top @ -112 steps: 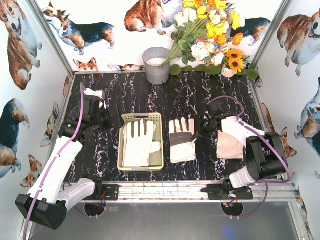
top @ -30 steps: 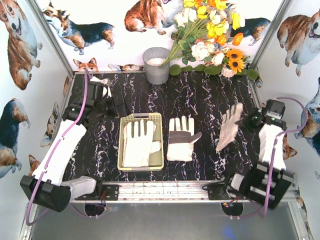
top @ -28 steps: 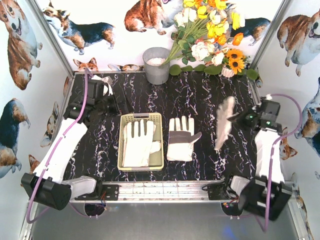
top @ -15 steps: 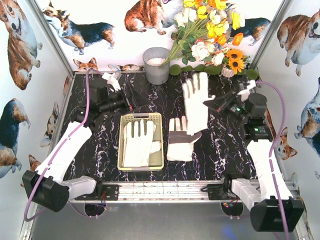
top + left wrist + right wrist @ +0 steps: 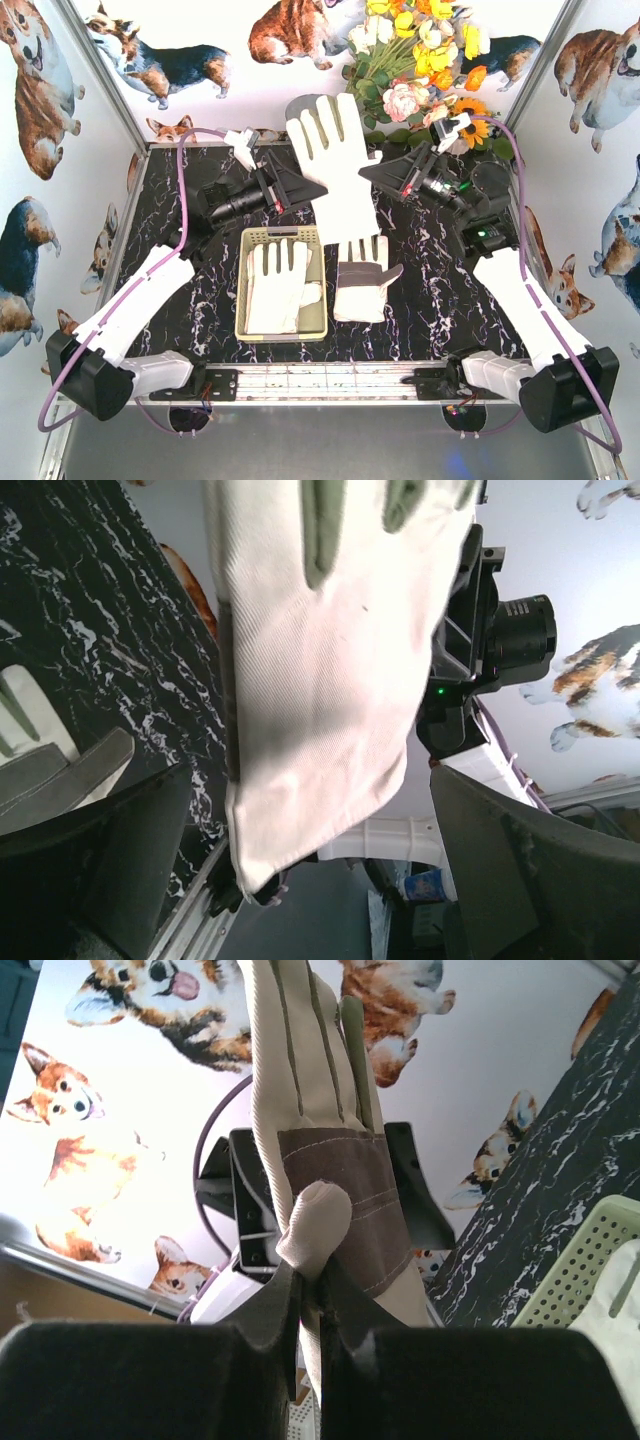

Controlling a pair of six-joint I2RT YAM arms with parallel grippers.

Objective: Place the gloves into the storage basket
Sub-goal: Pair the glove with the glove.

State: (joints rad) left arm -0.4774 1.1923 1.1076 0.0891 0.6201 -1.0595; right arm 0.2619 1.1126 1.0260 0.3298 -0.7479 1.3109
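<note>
Pale yellow-green perforated plastic basket [image 5: 283, 235] left of centre on black marbled table [image 5: 430, 290]. One cream leather work glove [image 5: 275, 285] inside it. Second glove [image 5: 362, 285] on table, just right of basket. Third glove [image 5: 330, 170] raised behind basket, between left gripper [image 5: 300, 185] and right gripper [image 5: 375, 175]; contact with left gripper unclear.
</note>
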